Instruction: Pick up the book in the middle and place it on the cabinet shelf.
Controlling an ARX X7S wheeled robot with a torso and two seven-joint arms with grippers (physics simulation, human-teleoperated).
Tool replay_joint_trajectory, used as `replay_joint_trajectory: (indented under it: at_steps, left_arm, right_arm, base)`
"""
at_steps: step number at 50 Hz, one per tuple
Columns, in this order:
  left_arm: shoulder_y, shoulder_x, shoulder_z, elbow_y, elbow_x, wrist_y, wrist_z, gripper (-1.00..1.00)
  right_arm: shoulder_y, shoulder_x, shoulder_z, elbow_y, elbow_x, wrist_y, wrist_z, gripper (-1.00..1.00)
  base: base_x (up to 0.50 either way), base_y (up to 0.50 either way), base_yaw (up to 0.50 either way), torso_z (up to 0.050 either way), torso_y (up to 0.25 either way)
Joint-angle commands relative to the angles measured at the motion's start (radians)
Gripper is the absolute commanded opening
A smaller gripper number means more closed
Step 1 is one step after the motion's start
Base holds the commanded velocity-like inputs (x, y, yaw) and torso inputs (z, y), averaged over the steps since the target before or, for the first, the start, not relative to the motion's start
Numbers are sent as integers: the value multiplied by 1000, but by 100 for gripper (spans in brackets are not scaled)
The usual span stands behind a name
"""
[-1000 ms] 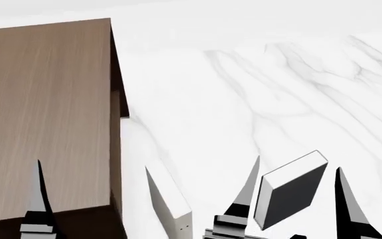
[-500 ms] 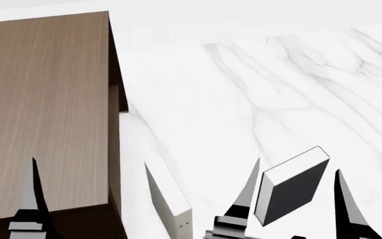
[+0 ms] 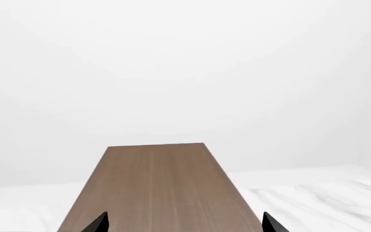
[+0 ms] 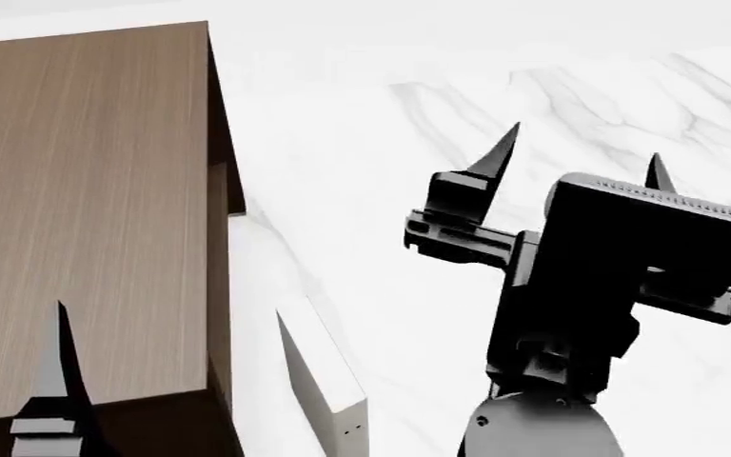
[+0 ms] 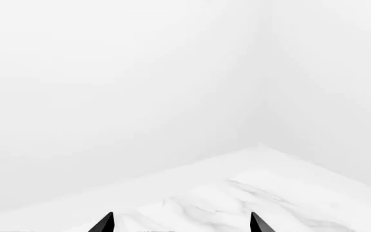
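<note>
The dark-brown cabinet shelf (image 4: 87, 209) stands tall at the left, and its flat wood-grain top (image 3: 160, 188) fills the lower left wrist view. My left gripper (image 3: 184, 223) hangs open over that top with nothing between its tips; the head view shows only one of its fingers (image 4: 54, 367). My right gripper (image 4: 582, 143) is raised over the marble table (image 4: 365, 143), open and empty. The same gripper (image 5: 180, 222) looks out over bare marble toward white walls in its wrist view. The book is hidden; the raised right arm (image 4: 569, 314) covers the spot at lower right.
An off-white book (image 4: 325, 386) with small dark dots stands on edge just right of the cabinet's front corner. The cabinet's open side (image 4: 222, 200) faces the table. White walls meet in a corner (image 5: 260, 96) beyond the table's far edge.
My right gripper has risen up and forward from either side of the dark book, and its arm now hides that spot. The left gripper has hardly moved.
</note>
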Motion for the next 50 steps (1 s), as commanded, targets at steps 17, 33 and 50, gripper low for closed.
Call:
replay_joint_trajectory:
  at_steps: [17,33,50]
  left_arm:
    - [14,-7,-39,-42,-23,53,-11,100]
    - [3,-14,-51,-39,-51,33,-34,100]
    - [6,-26,-50,-48,-67,58,-41,100]
  right_arm:
    - [746,-124,-61,1443,65,-353,352,100]
    - [894,-122,-596,1780,834,-525,565,100]
    - [866,-102,-417,1780,815,-447,754,100]
  base:
    - [0,0,0,0,0]
    - [0,0,0,0,0]
    - [0,0,0,0,0]
